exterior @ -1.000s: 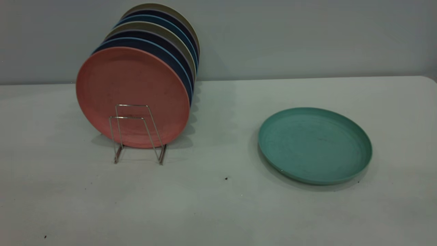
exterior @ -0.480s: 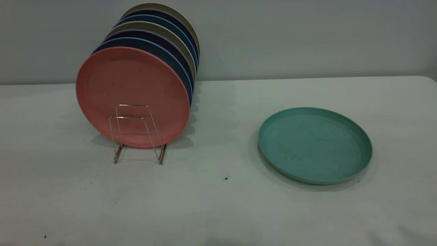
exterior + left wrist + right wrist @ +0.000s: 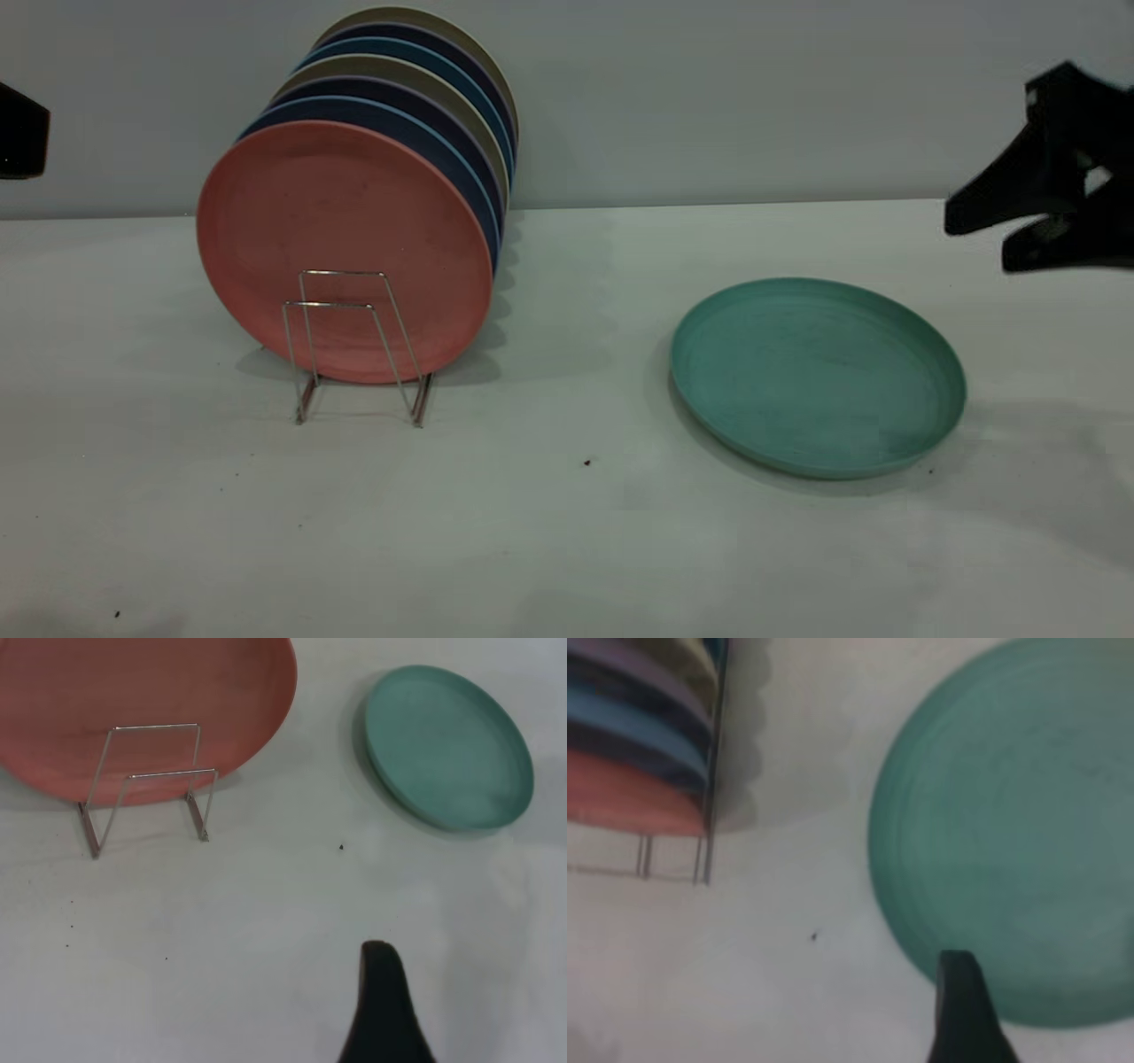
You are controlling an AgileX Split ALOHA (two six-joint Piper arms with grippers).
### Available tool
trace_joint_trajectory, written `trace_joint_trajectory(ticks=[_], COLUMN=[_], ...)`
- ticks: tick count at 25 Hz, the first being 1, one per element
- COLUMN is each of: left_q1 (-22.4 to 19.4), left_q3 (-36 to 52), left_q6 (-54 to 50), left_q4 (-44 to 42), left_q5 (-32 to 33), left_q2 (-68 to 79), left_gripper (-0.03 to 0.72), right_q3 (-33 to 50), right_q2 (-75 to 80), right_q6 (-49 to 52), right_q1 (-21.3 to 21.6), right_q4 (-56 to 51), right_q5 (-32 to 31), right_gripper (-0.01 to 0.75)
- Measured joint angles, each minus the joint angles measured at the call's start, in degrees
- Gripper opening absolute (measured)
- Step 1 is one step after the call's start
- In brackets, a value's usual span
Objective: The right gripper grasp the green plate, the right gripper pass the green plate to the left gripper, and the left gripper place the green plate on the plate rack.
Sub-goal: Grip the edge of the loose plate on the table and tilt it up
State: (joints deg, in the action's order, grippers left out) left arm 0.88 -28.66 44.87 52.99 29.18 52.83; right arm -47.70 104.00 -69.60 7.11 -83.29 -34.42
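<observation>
The green plate [image 3: 815, 377] lies flat on the white table, right of centre; it also shows in the left wrist view [image 3: 447, 744] and the right wrist view [image 3: 1019, 833]. The wire plate rack [image 3: 332, 305] stands at the left and holds several upright plates, with its two front loops free. My right gripper [image 3: 974, 241] hangs open and empty in the air, above and to the right of the green plate; one of its fingers [image 3: 961, 1010] shows over the plate's rim. My left gripper [image 3: 18, 133] is a dark block at the far left edge, open and empty, well above the table.
A salmon-pink plate [image 3: 337, 221] is the front plate in the rack, with navy-blue and olive plates behind it. The grey wall runs close behind the rack. Bare table lies between rack and green plate and along the front.
Both grippers have come into the exterior view, the right one at the upper right edge and the left one at the far left edge. The plate and rack have not moved.
</observation>
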Motion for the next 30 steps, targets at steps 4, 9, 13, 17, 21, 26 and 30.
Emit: trace_joint_trajectory(ticks=[4, 9, 13, 17, 21, 26, 30], left_q1=[0.0, 0.0, 0.0, 0.0, 0.0, 0.0, 0.0], left_q3=[0.0, 0.0, 0.0, 0.0, 0.0, 0.0, 0.0], left_q6=[0.0, 0.1, 0.2, 0.2, 0.2, 0.2, 0.2], left_q4=[0.0, 0.0, 0.0, 0.0, 0.0, 0.0, 0.0], left_q5=[0.0, 0.0, 0.0, 0.0, 0.2, 0.4, 0.4], left_q2=[0.0, 0.0, 0.0, 0.0, 0.0, 0.0, 0.0], left_gripper=[0.545, 0.545, 0.545, 0.545, 0.545, 0.545, 0.545], right_q3=[-5.3, -10.5, -14.2, -17.0, -18.6, -19.3, -19.7], right_q2=[9.2, 17.5, 23.1, 27.8, 30.7, 33.0, 33.3], right_q6=[-0.1, -0.2, -0.2, 0.5, 0.6, 0.6, 0.6], right_q1=[4.8, 7.9, 8.2, 8.1, 7.9, 5.6, 2.2], right_q4=[0.0, 1.1, 2.2, 2.4, 2.4, 1.4, -0.5], right_q5=[-1.6, -3.1, -5.4, -6.5, -6.8, -6.8, -5.6], right_gripper=[0.484, 0.484, 0.484, 0.484, 0.484, 0.484, 0.447])
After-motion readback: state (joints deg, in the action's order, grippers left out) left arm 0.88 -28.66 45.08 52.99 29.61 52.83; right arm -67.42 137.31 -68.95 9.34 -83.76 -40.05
